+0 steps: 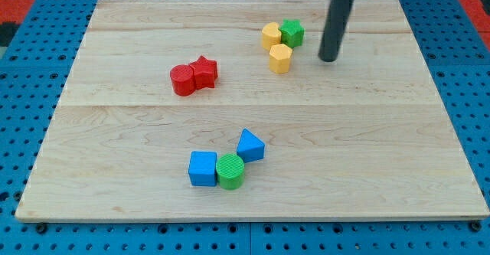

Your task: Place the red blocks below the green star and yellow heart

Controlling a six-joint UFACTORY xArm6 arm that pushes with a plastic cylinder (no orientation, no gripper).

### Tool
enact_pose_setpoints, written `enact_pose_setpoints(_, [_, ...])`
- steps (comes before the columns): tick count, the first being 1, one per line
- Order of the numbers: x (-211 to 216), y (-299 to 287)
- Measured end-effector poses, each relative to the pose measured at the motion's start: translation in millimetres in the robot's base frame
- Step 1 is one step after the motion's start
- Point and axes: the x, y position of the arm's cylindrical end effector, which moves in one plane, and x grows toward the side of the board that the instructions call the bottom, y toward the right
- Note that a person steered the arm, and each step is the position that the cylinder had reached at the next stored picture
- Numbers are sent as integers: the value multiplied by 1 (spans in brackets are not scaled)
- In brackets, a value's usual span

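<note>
Camera view: wooden board [115,171] on blue pegboard [23,117], no containers, no readable writing or labels. Rod [337,25] near upright, entering from view's top; my tip [328,58] down on board, just right of the top cluster, apart from every block. No jaws on this rig, plain rod only. Top cluster: green star [292,32] touching yellow heart [271,35] on its left; yellow hexagon [280,58] just below the heart, touching or nearly so. Red blocks left of centre, well apart from that cluster: red cylinder [183,80] touching red star [204,70], lower-left of the green star. Bottom group: blue cube [203,168], green cylinder [230,171], blue triangular block [249,145], all touching in a chain.
</note>
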Motion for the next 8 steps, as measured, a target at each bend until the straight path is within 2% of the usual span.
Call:
enact_pose_setpoints(2, [6, -114])
enact_pose_setpoints(3, [-2, -97])
enact_pose_setpoints(4, [-36, 22])
enact_pose_setpoints(5, [-79, 68])
enact_pose_setpoints(6, [-90, 30])
enact_pose_setpoints(8, [-59, -103])
